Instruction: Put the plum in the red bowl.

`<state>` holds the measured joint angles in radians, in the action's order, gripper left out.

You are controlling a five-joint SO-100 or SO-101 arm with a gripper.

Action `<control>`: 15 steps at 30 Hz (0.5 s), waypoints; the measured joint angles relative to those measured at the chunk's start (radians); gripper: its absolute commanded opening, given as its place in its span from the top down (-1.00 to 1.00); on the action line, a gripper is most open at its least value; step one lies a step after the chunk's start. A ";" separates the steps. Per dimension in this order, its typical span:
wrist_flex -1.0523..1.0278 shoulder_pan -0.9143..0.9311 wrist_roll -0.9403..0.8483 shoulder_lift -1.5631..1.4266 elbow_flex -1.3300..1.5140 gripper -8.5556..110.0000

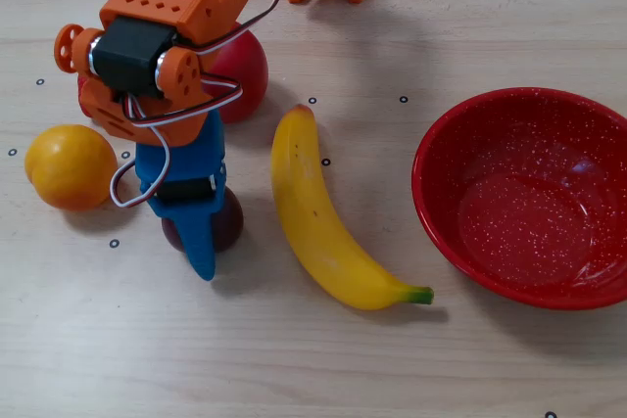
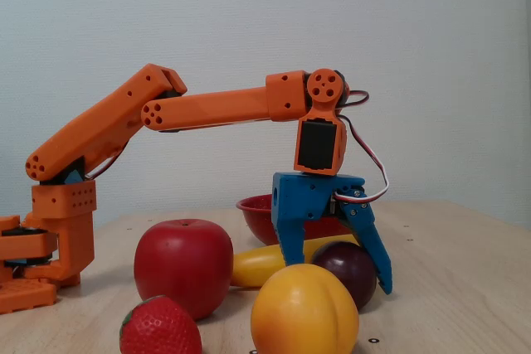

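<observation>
The plum (image 1: 228,226) is a small dark maroon fruit resting on the wooden table, mostly hidden under my gripper in a fixed view; it shows more fully in the other fixed view (image 2: 342,264). My blue gripper (image 1: 201,242) points down over it, jaws open and straddling the plum (image 2: 338,278), one finger on each side, tips near the table. The red bowl (image 1: 588,115), speckled and empty, sits at the right, apart from the plum; only its rim (image 2: 255,207) shows behind the gripper.
A banana (image 1: 318,217) lies between the plum and the bowl. A red apple (image 1: 247,70) is behind the arm and an orange (image 1: 69,165) to the plum's left. A strawberry (image 2: 160,327) lies near the apple (image 2: 182,264). The arm's base (image 2: 46,238) stands at the left.
</observation>
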<state>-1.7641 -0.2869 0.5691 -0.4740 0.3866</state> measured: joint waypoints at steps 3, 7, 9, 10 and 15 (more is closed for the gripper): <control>0.000 0.000 0.003 0.000 0.000 0.26; -0.005 0.000 0.002 -0.002 -0.002 0.44; -0.005 0.000 0.000 -0.002 -0.002 0.59; -0.005 0.000 0.000 -0.002 -0.005 0.65; -0.006 0.000 0.020 -0.002 -0.009 0.85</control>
<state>-1.7702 -0.2869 0.5890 -0.4755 0.3774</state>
